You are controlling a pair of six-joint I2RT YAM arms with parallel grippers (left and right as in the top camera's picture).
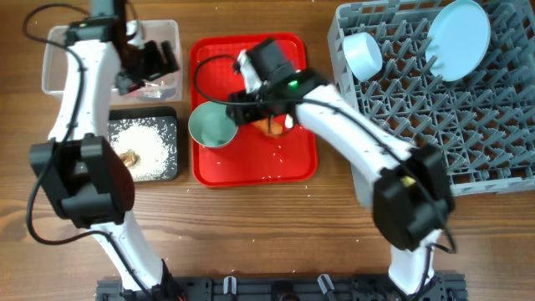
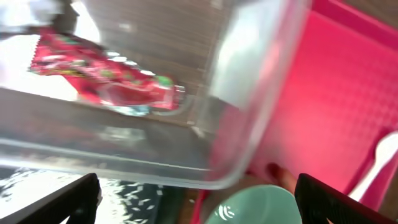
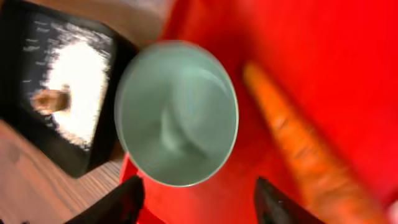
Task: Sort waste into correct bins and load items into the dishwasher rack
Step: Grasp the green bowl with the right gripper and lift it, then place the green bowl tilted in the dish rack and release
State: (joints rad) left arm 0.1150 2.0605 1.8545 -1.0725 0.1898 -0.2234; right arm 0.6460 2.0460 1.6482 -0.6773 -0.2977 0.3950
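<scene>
A pale green bowl [image 1: 211, 125] stands upright at the left edge of the red tray [image 1: 251, 171]; it also shows in the right wrist view [image 3: 177, 112]. My right gripper [image 1: 241, 107] [image 3: 199, 205] is open and empty, just above and beside the bowl. An orange carrot [image 1: 272, 127] [image 3: 298, 149] lies on the red tray to the bowl's right. My left gripper [image 1: 149, 67] [image 2: 199, 208] is open and empty over the clear tub [image 1: 58, 50], which holds the red snack wrapper [image 2: 106, 78]. A white spoon [image 2: 385, 162] lies on the red tray.
The black tray [image 1: 171, 117] holds white rice [image 1: 150, 146] and a brown scrap [image 1: 127, 156]. The grey dishwasher rack [image 1: 468, 125] at the right holds a light blue plate [image 1: 458, 38] and a light blue bowl [image 1: 362, 52]. Rice grains dot the red tray.
</scene>
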